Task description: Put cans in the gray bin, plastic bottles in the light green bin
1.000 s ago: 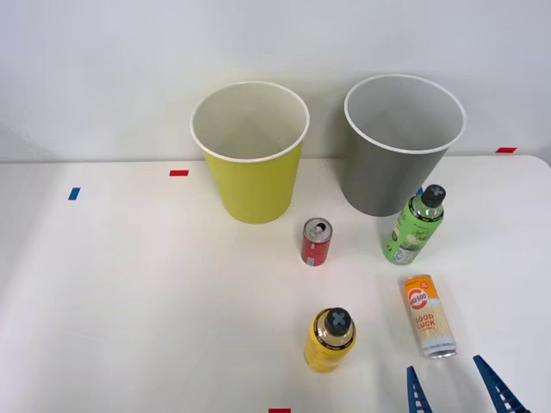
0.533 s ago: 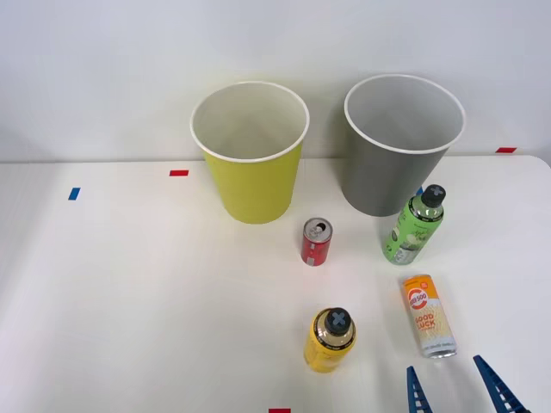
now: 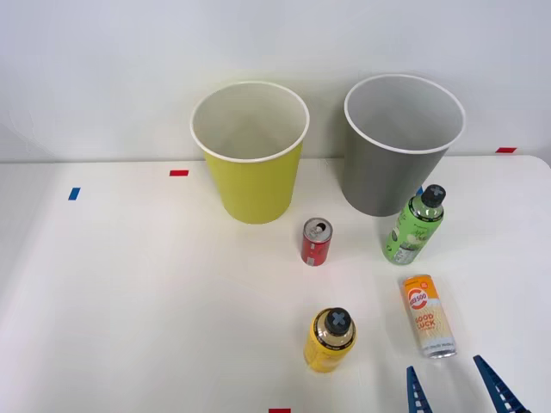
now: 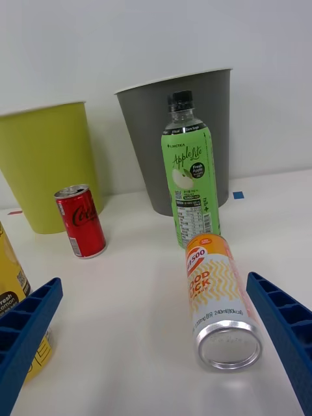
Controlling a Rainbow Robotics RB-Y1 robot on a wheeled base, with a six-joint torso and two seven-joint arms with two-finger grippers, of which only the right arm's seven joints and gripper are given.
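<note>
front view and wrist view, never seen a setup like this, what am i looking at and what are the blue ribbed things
This is a two-armed robot sorting rubbish on a white table. The front view comes from a camera above its arms, looking down and forward. The wrist view comes from a camera on the right arm, close to the table.

The blue ribbed things are the two fingers of the right gripper, the robot's hand. They stand open and hold nothing.

On the table: a light green bin and a gray bin at the back, both upright. In front of them stand a red can, a green plastic bottle and a yellow plastic bottle. An orange-and-white can lies on its side, right in front of the open fingers, its silver end facing the wrist camera.
</note>
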